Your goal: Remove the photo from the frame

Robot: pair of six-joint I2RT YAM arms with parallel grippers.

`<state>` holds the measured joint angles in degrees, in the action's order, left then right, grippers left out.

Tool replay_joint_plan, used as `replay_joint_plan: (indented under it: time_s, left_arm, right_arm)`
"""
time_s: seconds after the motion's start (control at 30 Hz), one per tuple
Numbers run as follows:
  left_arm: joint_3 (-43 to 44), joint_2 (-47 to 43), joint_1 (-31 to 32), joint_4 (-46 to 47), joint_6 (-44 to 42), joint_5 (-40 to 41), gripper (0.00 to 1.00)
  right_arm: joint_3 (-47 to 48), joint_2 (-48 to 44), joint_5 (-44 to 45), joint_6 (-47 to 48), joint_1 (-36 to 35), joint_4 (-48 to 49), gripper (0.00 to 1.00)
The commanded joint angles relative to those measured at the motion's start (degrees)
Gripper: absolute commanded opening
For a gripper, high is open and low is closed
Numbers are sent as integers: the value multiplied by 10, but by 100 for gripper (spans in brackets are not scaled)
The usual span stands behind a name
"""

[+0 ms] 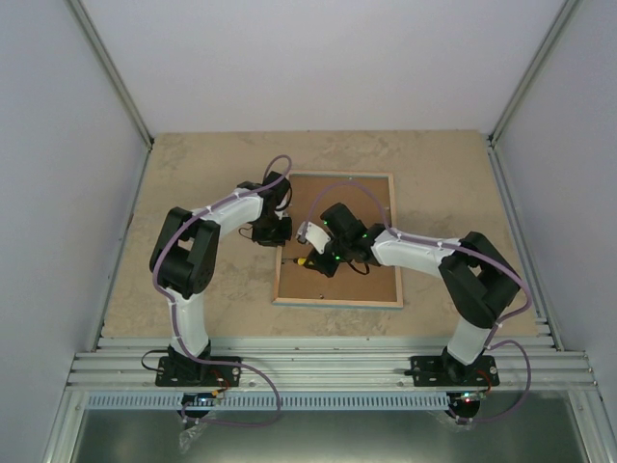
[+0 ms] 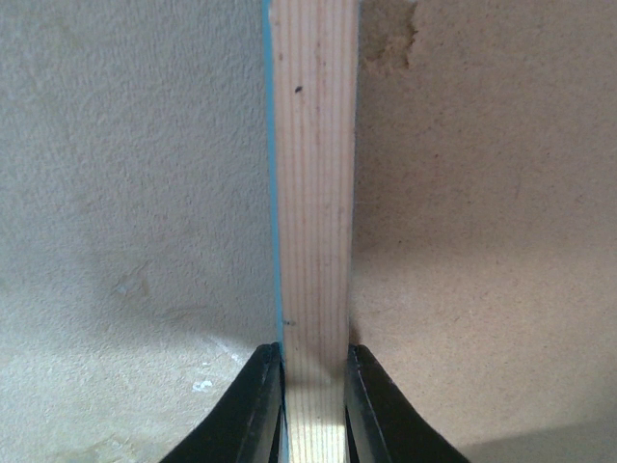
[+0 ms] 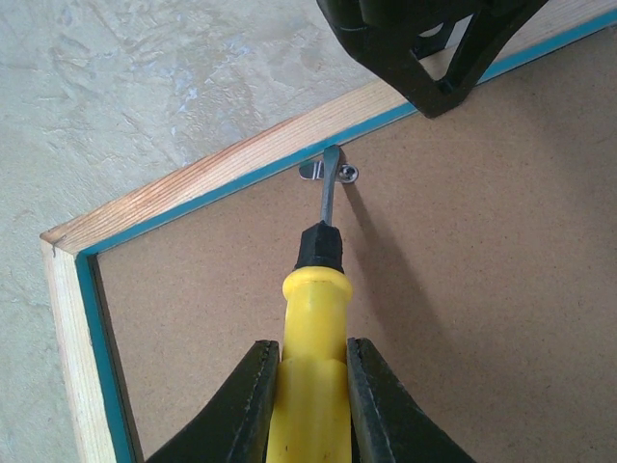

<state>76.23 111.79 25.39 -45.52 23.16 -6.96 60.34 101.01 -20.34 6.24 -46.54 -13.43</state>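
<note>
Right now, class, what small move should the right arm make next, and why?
Probably twist the screwdriver to swing the metal tab on the fibreboard back clear of the frame. The right gripper holds the tool with its tip on that tab, which sits over the back's edge, while the left gripper clamps the frame at its rim, steadying it.
</note>
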Motion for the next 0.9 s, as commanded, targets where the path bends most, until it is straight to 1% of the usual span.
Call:
replay_joint_plan:
  time_s: [0.0, 0.87]
  left_arm:
    - [-2, 38, 6, 44, 1, 19, 0]
    - [-1, 41, 6, 42, 0, 22, 0]
  right_arm:
    - [-9, -6, -134, 23, -53, -71, 1]
    - [-42, -42, -66, -11, -46, -46, 1]
